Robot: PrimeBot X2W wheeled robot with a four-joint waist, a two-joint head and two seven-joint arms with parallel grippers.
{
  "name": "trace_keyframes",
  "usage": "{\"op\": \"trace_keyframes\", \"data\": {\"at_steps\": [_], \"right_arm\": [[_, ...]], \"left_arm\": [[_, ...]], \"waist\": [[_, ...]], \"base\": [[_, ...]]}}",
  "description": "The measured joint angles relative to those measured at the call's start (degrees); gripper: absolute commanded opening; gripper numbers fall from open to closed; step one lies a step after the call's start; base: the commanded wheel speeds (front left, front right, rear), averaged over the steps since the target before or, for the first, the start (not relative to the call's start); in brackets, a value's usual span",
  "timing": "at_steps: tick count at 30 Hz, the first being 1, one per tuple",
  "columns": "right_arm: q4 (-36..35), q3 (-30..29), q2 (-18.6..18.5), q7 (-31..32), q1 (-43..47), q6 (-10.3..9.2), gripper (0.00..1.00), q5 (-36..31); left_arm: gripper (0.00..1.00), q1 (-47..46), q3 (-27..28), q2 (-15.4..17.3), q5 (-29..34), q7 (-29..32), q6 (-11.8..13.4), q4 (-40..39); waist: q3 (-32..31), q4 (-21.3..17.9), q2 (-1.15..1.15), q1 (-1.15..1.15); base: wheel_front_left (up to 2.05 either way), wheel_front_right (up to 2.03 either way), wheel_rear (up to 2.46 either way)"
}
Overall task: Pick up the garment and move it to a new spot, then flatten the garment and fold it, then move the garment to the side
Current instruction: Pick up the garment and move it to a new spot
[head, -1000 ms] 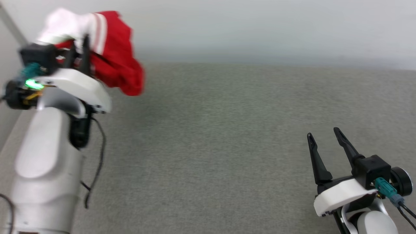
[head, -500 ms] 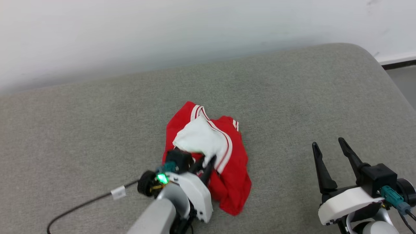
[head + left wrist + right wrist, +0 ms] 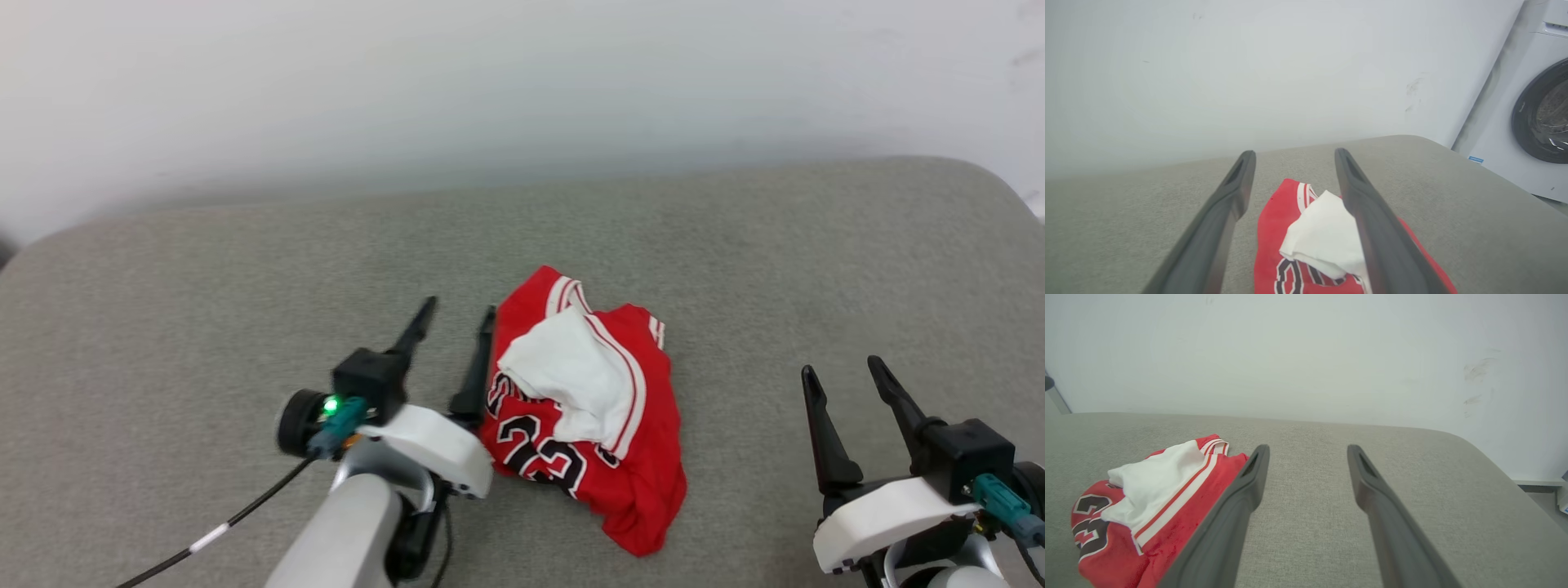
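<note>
The garment [image 3: 604, 441], a red jersey with a white sleeve on top and black numbers, lies crumpled in a heap on the grey padded surface [image 3: 204, 286]. My left gripper [image 3: 457, 314] stands open just to the heap's left, its right finger along the cloth's edge, holding nothing. In the left wrist view the garment [image 3: 1314, 241] lies below and between the spread fingers of that gripper [image 3: 1292, 157]. My right gripper [image 3: 841, 367] stands open and empty at the lower right, well apart from the cloth. The right wrist view has the garment [image 3: 1163, 498] left of its gripper [image 3: 1308, 451].
A pale wall [image 3: 522, 90] runs behind the padded surface, whose rounded corner [image 3: 996, 188] is at the far right. A washing machine [image 3: 1535, 118] stands beyond that end. A dark cable [image 3: 204, 535] trails from my left wrist.
My left gripper carried the garment over, set it on the surface, then opened and let it go, drawing off to the left. The head camera shifted. The right gripper stayed open.
</note>
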Motion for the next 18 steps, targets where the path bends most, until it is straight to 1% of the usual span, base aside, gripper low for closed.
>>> {"op": "trace_keyframes", "data": {"at_steps": [7,11,18], "right_arm": [[-0.76,0.47,-0.01,0.99,1.43,0.0,1.0,0.45],[-0.75,0.88,0.0,1.23,2.24,0.0,1.0,0.77],[-0.94,0.99,0.0,1.69,2.69,0.0,1.0,1.11]], "left_arm": [[1.0,7.12,6.58,4.26,-0.02,-0.21,4.6,-5.61],[1.0,11.59,8.08,6.25,0.24,-0.22,5.8,-7.73],[1.0,15.35,7.97,6.73,0.52,-0.16,7.05,-10.88]], "waist": [[-2.16,3.89,0.0,0.0],[-2.89,4.66,0.0,0.0],[-3.22,4.82,0.0,0.0]], "base": [[0.0,0.0,0.0],[0.0,0.0,0.0],[0.0,0.0,0.0]]}}
